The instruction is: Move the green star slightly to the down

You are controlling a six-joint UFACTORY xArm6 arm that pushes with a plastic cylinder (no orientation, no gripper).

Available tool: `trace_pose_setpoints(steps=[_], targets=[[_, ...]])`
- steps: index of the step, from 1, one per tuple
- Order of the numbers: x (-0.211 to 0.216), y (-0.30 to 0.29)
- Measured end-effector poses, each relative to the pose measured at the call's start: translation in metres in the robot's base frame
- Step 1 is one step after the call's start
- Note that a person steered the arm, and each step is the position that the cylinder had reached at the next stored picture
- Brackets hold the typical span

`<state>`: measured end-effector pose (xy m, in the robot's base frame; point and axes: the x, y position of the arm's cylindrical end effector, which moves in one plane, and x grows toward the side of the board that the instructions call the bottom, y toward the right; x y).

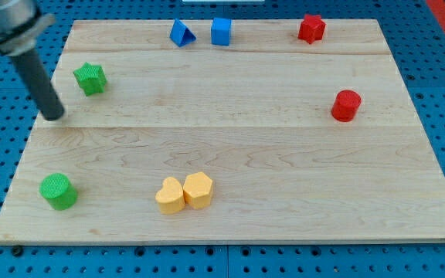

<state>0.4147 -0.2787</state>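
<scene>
The green star (pixel 90 78) lies on the wooden board (pixel 230 154) near the view's upper left. My tip (pixel 54 116) rests on the board below and to the left of the star, a short gap apart from it. The dark rod rises from the tip toward the view's top left corner.
A green cylinder (pixel 58 191) sits at the lower left. A yellow heart (pixel 170 195) and a yellow hexagon (pixel 198 190) touch near the bottom middle. A blue triangle (pixel 181 33), a blue cube (pixel 221 32) and a red star (pixel 311 28) line the top. A red cylinder (pixel 346 105) is at the right.
</scene>
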Motion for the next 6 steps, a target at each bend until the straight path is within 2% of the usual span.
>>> trace_pose_setpoints(steps=[1,2,3,4,5,6], targets=[[-0.030,-0.026],[-0.086,-0.012],[-0.119,0.010],[-0.104,0.055],[-0.085,0.069],[-0.043,0.069]])
